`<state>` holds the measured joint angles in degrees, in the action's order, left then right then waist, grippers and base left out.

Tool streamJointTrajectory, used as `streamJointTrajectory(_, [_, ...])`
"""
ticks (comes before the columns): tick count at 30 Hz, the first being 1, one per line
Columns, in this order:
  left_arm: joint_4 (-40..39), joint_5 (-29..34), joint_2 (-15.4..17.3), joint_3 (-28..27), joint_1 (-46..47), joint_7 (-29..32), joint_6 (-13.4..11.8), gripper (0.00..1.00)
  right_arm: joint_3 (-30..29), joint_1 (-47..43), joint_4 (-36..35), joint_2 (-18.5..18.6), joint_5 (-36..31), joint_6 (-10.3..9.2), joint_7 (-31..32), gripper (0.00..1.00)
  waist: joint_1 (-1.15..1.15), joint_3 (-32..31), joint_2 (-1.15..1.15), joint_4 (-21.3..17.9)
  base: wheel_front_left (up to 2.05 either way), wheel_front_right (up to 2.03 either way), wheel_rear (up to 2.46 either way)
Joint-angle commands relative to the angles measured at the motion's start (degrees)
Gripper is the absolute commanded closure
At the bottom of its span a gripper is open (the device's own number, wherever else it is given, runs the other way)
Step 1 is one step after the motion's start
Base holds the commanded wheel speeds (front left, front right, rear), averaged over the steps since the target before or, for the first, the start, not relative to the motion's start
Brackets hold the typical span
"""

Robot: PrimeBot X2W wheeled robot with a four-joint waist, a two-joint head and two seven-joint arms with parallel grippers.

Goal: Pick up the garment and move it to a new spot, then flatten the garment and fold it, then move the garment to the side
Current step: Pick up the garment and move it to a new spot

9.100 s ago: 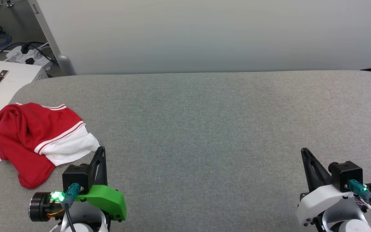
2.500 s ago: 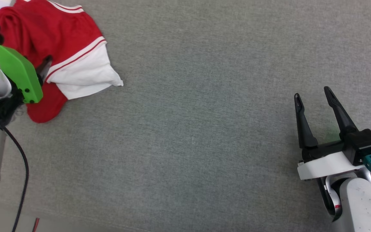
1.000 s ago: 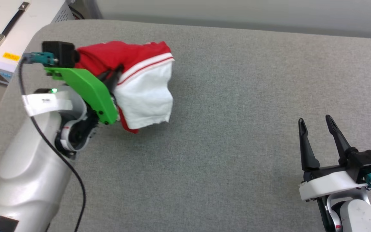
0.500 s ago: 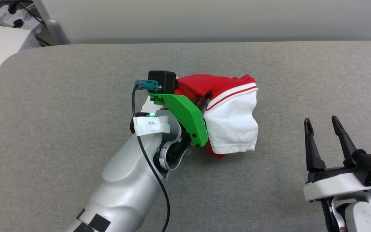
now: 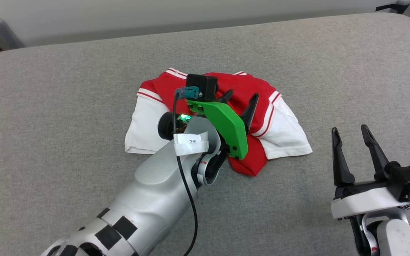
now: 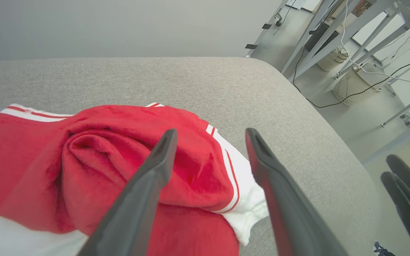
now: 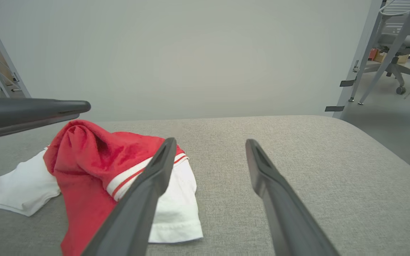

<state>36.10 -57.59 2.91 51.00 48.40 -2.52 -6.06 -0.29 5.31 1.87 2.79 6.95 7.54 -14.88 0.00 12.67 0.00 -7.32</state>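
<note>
The garment, a red T-shirt with white sleeves and striped trim, lies crumpled in a heap on the middle of the grey padded table. My left gripper stands open just over the heap's red hump, holding nothing. The left wrist view shows its fingers spread above the bunched red cloth of the garment. My right gripper is open and empty at the lower right, clear of the cloth. In the right wrist view the garment lies to the left of the right gripper.
A plain grey wall runs behind the table. The table's rounded right end drops to a floor with metal frame legs, a wicker basket and an office chair.
My left gripper has opened and let the garment go; the garment has dropped from its hold and slumped wider on the table. The head camera has shifted. The right gripper stays open.
</note>
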Motion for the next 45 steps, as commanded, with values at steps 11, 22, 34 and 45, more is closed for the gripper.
streamJointTrajectory(11, [8.3, 3.3, 1.5, 3.3, 4.8, -11.3, 4.6, 0.00, -2.5, -0.2, 0.5, 0.1, -1.4, -0.05, -0.1, 0.00, 0.00, -3.2, 0.00, 6.8, 0.00, 0.00, 0.00])
streamJointTrajectory(22, [-7.2, 15.8, 14.5, -12.0, -9.1, -12.5, 3.2, 0.00, -4.9, -3.5, -0.2, 0.1, -3.5, -0.05, -0.1, 0.00, 0.00, -8.0, 0.00, 12.3, 0.00, 0.00, 0.00])
streamJointTrajectory(34, [-26.2, 26.5, 15.7, -27.5, -35.4, -12.5, 2.7, 0.00, -5.5, -7.0, -0.6, 0.1, -3.4, -0.05, -0.1, 0.00, 0.00, -10.0, 0.00, 13.1, 0.00, 0.00, 0.00])
streamJointTrajectory(45, [-29.8, 33.6, 9.5, -35.8, -42.2, -12.5, 5.3, 0.00, -6.5, -7.5, -0.1, 0.1, -3.7, -0.05, 0.0, 0.00, 0.00, -8.5, 0.00, 13.2, 0.00, 0.00, 0.00])
